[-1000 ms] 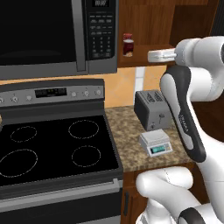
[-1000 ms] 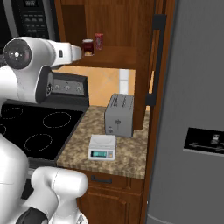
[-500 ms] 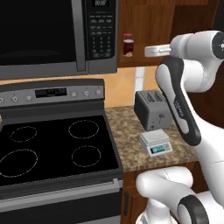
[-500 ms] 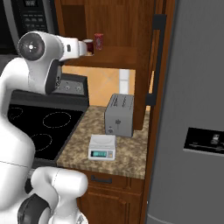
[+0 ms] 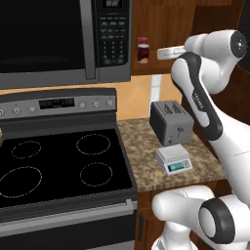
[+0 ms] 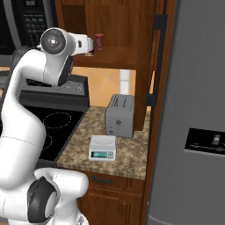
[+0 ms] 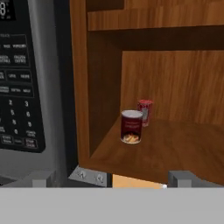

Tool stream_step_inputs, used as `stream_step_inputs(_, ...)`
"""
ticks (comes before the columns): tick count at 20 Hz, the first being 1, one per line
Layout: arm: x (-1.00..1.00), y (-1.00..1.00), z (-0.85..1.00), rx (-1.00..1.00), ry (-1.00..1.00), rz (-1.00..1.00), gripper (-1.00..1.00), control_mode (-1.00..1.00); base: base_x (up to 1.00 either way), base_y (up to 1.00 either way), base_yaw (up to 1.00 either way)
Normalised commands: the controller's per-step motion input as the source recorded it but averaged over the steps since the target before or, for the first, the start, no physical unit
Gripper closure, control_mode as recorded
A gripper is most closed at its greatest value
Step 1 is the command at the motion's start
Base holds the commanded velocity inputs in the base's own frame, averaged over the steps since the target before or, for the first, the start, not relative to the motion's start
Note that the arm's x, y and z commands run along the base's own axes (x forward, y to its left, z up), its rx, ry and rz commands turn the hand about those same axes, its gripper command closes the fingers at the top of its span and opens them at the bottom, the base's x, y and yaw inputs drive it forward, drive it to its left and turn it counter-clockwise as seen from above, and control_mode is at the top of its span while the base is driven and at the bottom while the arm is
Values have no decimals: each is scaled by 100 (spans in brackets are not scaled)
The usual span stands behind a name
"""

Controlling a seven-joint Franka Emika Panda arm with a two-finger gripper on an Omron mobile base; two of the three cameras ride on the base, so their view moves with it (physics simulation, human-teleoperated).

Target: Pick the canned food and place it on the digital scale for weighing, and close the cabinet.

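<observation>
Left base view: I see the arm stretched up toward the open cabinet (image 5: 166, 29), its white hand level with the shelf, right of the microwave (image 5: 63, 39).
Can in left view: the canned food (image 5: 142, 52) stands on the cabinet shelf, apart from the hand; a bright red can sits just behind it, too overlapped for me to separate.
Bench, left view: digital scale (image 5: 173, 159) sits on the bench (image 5: 146, 166) just in front of the toaster (image 5: 170, 122), beside the stove (image 5: 58, 166).
Right base view: bright red can (image 6: 99, 41) upright on the shelf; cabinet door (image 6: 158, 57) swung open against the fridge (image 6: 193, 110).
Hand view: canned food (image 7: 131, 126) upright near the shelf's front left, bright red can (image 7: 145, 112) just behind it to the right.
Claw: claw (image 7: 110, 178) fingertips stand wide apart at the bottom, nothing between them, can well ahead.
</observation>
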Motion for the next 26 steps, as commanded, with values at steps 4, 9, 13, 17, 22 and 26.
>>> stream_step_inputs(4, 56, 0, -1, 0, 4, 6, -100, -100, 0, 0, 0)
stream_step_inputs(9, 44, 0, -11, 0, 1, 0, -100, -100, 0, 0, 0)
stream_step_inputs(13, 29, 0, -21, 0, 0, 0, -100, -100, 0, 0, 0)
stream_step_inputs(17, 38, 0, -6, 0, 2, 0, -100, -100, 0, 0, 0)
stream_step_inputs(22, 43, 0, 0, 0, 7, 0, -100, -100, 0, 0, 0)
stream_step_inputs(26, 34, 0, 0, 0, 5, 0, -100, -100, 0, 0, 0)
